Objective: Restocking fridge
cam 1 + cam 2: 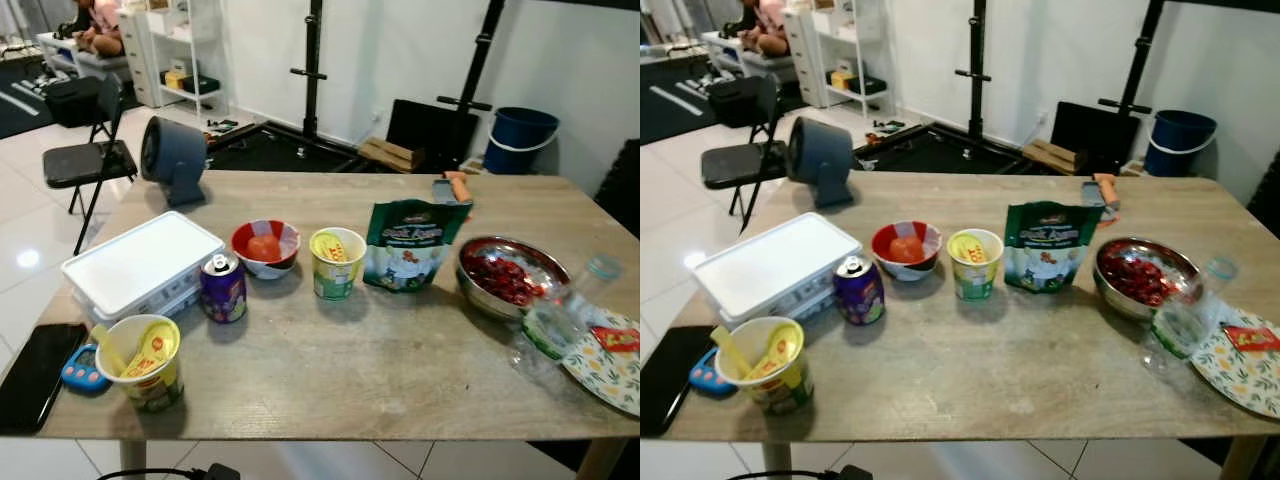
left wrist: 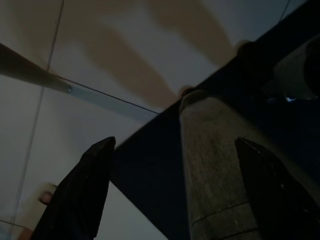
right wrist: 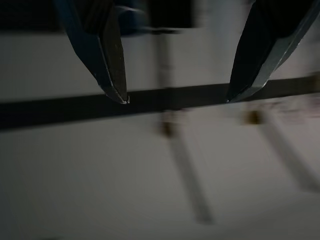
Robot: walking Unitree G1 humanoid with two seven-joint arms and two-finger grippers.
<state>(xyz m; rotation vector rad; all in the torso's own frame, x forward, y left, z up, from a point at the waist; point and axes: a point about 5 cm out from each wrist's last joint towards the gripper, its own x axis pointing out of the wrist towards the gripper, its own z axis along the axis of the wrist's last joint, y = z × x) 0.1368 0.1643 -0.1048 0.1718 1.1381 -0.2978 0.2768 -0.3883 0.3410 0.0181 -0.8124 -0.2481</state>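
A wooden table [image 1: 380, 370] stands before me with food on it. From my left to my right: a white lidded box [image 1: 140, 262], a noodle cup [image 1: 143, 362], a purple can [image 1: 222, 287], a red bowl with a tomato [image 1: 265, 247], a second noodle cup [image 1: 336, 263], a green snack bag [image 1: 410, 243], a steel bowl of red fruit [image 1: 508, 275], and a plastic water bottle [image 1: 562, 310]. My left gripper [image 2: 175, 175] hangs open beside a table leg [image 2: 215, 170]. My right gripper [image 3: 175, 97] hangs open over the floor.
A black phone [image 1: 30, 375] and a blue toy [image 1: 80, 368] lie at the table's near left corner. A grey fan [image 1: 172, 155] stands at the far left, a floral plate [image 1: 612, 365] at the right edge. A folding chair [image 1: 85, 160] and blue bucket [image 1: 520, 138] stand beyond.
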